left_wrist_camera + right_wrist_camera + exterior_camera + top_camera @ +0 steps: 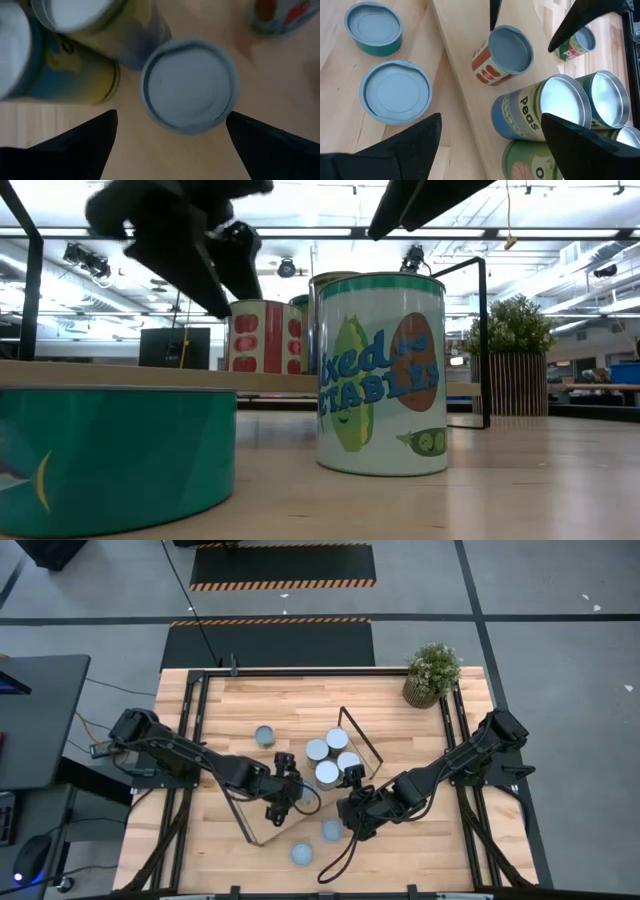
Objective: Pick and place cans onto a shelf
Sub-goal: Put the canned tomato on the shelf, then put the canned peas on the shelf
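Cans cluster on the shelf at mid-table, with two flat ones on the tabletop nearer. Left gripper hovers over a shelf can, fingers spread wide and holding nothing. Right gripper, just right of the shelf, is likewise spread and empty
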`<state>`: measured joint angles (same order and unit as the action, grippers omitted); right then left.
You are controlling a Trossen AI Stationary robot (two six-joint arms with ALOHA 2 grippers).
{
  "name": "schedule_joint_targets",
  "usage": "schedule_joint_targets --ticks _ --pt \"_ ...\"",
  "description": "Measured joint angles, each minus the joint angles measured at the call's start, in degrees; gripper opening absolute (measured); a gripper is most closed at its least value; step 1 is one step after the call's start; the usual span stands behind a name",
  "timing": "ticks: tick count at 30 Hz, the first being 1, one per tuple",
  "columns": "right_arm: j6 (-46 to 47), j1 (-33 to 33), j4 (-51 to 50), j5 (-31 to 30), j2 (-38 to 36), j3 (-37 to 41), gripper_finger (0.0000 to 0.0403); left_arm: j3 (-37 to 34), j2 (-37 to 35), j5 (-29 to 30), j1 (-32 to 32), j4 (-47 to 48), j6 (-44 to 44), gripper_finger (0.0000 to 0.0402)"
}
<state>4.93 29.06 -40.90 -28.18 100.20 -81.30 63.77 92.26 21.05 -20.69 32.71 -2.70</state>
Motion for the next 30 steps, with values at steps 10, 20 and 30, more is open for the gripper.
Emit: schedule_joint_targets --ticks 10,20,30 --pt "-0.08 0.02 0.35 0.65 0.0 0.0 0.0349 -0.02 2.16 4.84 0.04 -1.91 0.83 0.038" --pt "-0.17 0.02 0.61 0.87 0.0 -0.01 0.0349 -0.02 -5.31 4.61 3.21 13.23 -4.5 0.038" --pt "-0.59 0.02 1.45 1.03 0.0 -0.01 0.0349 -9.23 -8.8 -1.6 16.61 9.88 -1.64 0.038"
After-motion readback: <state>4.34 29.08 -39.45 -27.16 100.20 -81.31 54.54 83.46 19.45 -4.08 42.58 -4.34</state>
